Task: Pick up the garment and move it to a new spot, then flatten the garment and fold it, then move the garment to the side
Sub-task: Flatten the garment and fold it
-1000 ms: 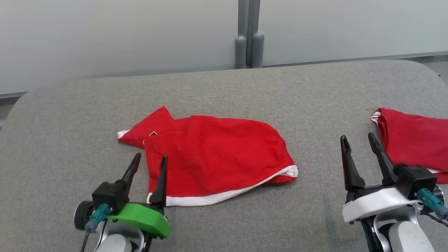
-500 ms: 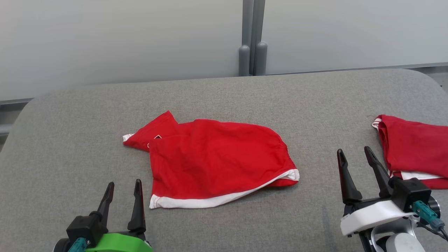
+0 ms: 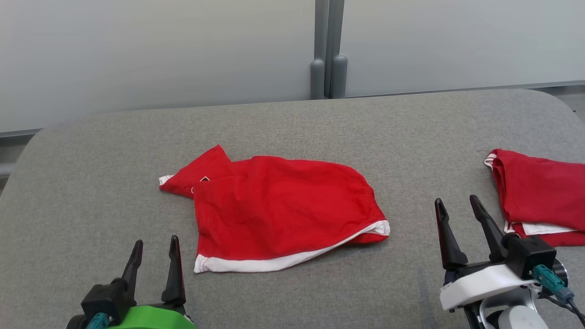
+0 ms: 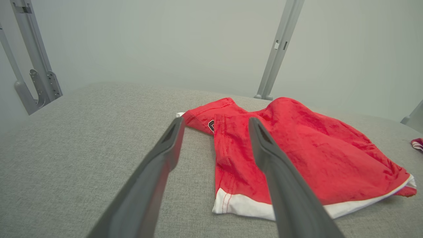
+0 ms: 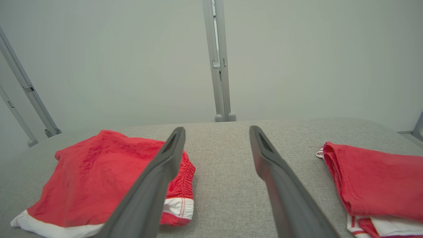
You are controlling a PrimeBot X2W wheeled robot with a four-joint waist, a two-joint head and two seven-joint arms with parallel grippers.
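Observation:
A red garment (image 3: 279, 205) with a white hem lies folded over in the middle of the grey padded table (image 3: 292, 123); the left wrist view shows the garment (image 4: 297, 152) ahead to the right, and the right wrist view has the garment (image 5: 96, 175) at lower left. My left gripper (image 3: 153, 249) stands open at the lower left, just left of the garment's white-hemmed corner and apart from it. My right gripper (image 3: 457, 208) stands open at the lower right, between the two red cloths, with nothing in it.
A second red cloth (image 3: 539, 196) with white trim lies folded at the table's right edge, also the cloth (image 5: 373, 185) in the right wrist view. Grey posts (image 3: 328, 59) and a pale wall stand behind the table.
My left gripper has drawn back from the garment's near left corner toward the lower left, leaving the garment lying. The right gripper pulled back slightly. The view shifted a little.

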